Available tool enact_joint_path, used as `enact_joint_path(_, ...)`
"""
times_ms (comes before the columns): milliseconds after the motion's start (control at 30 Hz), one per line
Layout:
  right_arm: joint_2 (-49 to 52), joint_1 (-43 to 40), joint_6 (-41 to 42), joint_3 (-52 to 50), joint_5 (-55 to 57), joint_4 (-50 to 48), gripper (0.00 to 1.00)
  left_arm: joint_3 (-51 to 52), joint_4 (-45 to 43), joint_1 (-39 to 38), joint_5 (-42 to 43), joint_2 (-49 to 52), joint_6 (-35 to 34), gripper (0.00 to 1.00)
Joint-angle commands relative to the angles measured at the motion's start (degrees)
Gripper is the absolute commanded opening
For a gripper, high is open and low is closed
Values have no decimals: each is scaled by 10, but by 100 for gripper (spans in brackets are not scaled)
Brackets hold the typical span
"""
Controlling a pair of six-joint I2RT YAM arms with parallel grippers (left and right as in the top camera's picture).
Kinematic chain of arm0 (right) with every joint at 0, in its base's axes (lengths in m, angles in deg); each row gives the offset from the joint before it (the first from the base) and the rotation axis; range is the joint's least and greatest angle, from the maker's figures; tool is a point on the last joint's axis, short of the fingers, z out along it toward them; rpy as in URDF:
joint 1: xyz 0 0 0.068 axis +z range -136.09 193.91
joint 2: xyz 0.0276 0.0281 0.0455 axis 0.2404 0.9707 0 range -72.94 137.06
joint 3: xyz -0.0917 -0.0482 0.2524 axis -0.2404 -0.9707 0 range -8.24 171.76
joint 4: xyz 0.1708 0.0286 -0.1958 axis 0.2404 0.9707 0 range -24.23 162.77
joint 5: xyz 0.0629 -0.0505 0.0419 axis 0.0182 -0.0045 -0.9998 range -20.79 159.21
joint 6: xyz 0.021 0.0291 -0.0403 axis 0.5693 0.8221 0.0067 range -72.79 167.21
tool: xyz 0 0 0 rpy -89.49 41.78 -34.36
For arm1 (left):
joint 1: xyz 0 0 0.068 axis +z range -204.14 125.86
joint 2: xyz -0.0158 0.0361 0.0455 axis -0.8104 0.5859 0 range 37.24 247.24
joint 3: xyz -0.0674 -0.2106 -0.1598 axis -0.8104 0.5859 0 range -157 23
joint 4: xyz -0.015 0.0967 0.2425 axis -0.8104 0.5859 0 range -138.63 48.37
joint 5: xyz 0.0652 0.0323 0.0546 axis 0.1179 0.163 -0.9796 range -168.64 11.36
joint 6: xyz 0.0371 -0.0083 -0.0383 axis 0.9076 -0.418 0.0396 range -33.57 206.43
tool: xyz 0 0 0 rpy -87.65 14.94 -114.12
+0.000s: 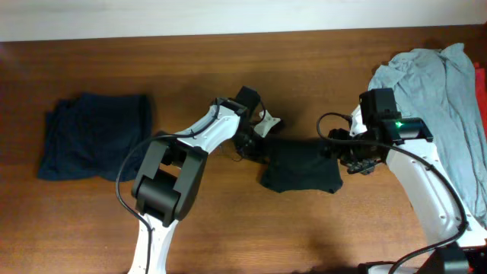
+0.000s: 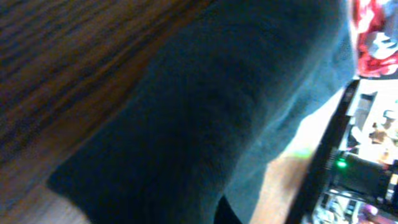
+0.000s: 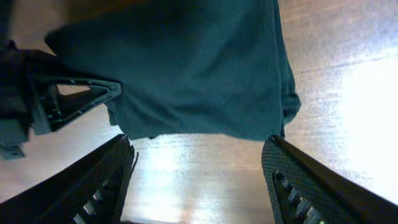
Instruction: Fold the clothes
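Shirt (image 1: pixel 300 169) first: it lies as a small dark bundle in the middle of the table (image 1: pixel 228 68), with the left gripper (image 1: pixel 255 146) at its left edge and the right gripper (image 1: pixel 346 156) at its right edge. The left one is pressed together, but we cannot tell whether any cloth is caught in it. If it has nipped only the top layer, we judge that a lift or pull would peel the bundle open. If it has nothing, it would slide off and leave the edge rumpled. The right one is spread with nothing between its fingers, and the shirt's hem is just ahead of them. Closing on the loose right corner alone could drag the bundle askew. With both arms meeting across so narrow a bundle, we also see a risk of them knocking together. Bare wood lies open on the far and near sides. The navy garment (image 1: pixel 95 135) sits well apart to the left, while the grey shirt (image 1: pixel 437 91) lies close behind the right arm, where backing off could snag it.
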State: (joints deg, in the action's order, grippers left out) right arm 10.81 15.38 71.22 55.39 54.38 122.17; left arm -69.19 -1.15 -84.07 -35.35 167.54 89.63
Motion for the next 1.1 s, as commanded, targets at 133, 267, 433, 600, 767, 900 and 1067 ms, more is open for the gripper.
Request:
enact_joint_path(133, 46, 8, 3, -25, -6, -3, 49, 3, -1, 22, 70, 8, -26, 0)
enact_joint_path(267, 96, 39, 10, -52, -67, -92, 4, 3, -1, 23, 69, 8, -37, 1)
enact_joint_path(433, 158, 80, 88, -54, -45, -152, 4, 3, -1, 23, 69, 8, -37, 1)
enact_joint_path(600, 228, 93, 157, -54, 1, -192, 4, 3, 5, 23, 69, 8, -42, 4)
enact_joint_path(767, 250, 93, 157, -54, 1, -194, 4, 2, 56, 39, -4, 8, -78, 36)
enact_joint_path(900, 250, 93, 157, -54, 1, -194, 4, 3, 77, 58, -11, 8, -95, 57)
enact_joint_path(1067, 250, 93, 155, -54, -11, -194, 4, 3, 57, 59, -28, 9, -149, 80)
